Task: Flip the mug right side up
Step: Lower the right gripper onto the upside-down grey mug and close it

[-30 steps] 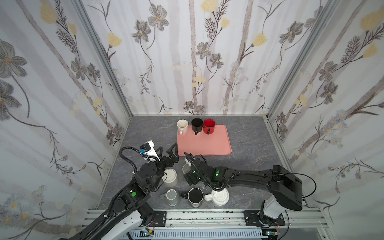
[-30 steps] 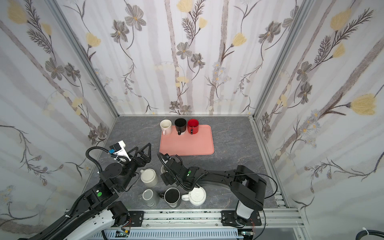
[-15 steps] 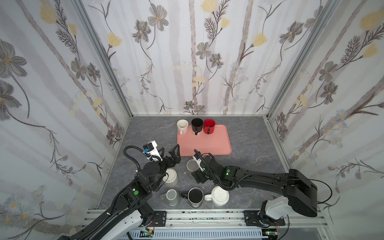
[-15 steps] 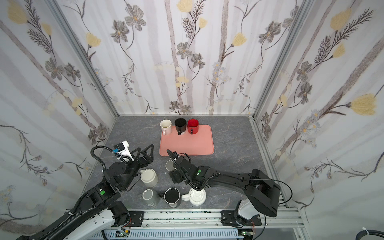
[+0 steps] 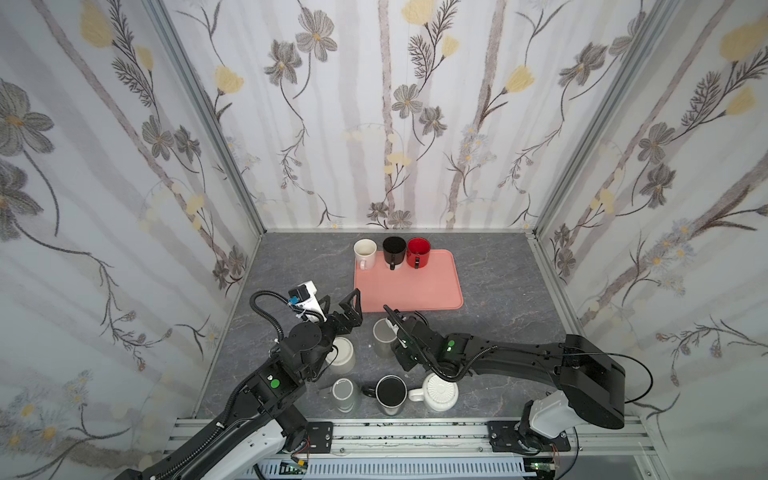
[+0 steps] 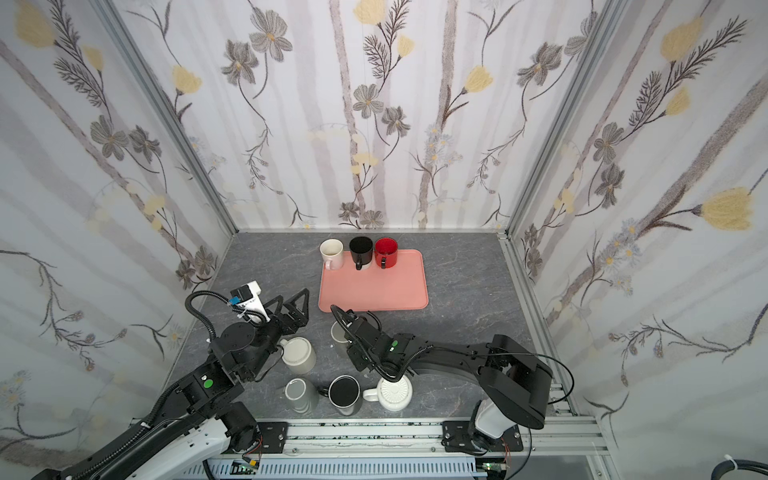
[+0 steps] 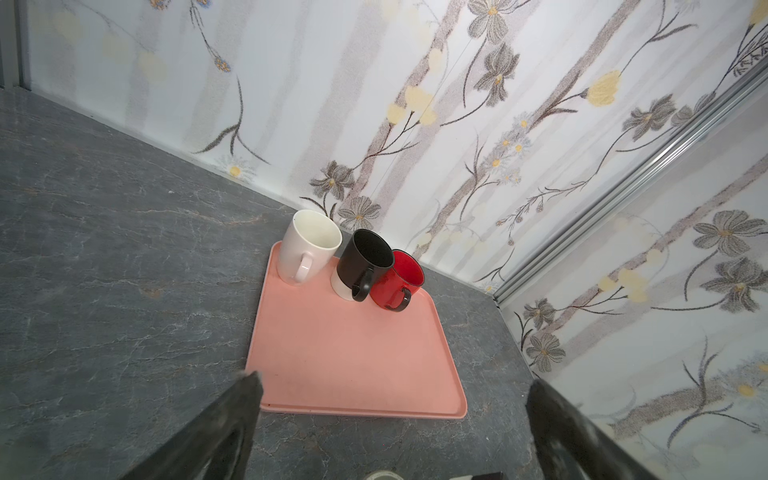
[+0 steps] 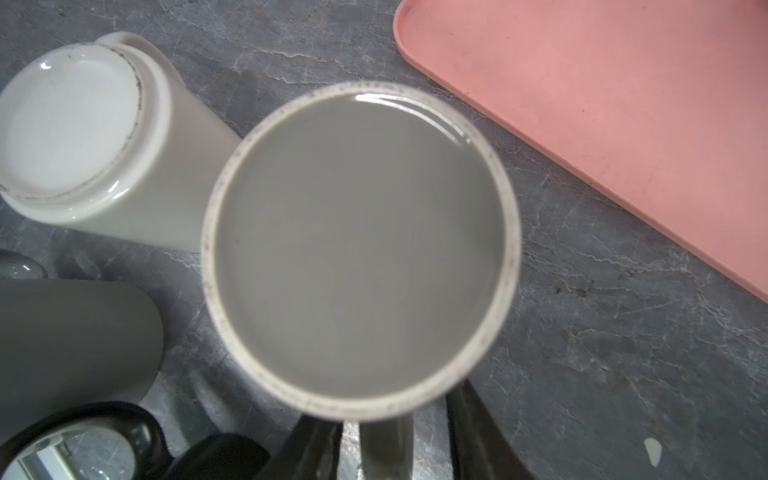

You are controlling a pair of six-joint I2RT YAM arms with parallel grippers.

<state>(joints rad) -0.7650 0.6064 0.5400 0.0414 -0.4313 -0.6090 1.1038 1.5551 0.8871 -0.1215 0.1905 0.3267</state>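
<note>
Mug (image 8: 357, 249) sits base-up, handle (image 8: 386, 451) between the right claw's (image 8: 390, 415) spread jaws, not yet pinched; grip, lift and flip remain.

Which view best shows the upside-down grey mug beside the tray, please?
Right wrist view: the grey mug fills it, base up, handle inside the right gripper. Both top views show it small, partly behind that gripper; the left wrist view hardly at all.
</note>
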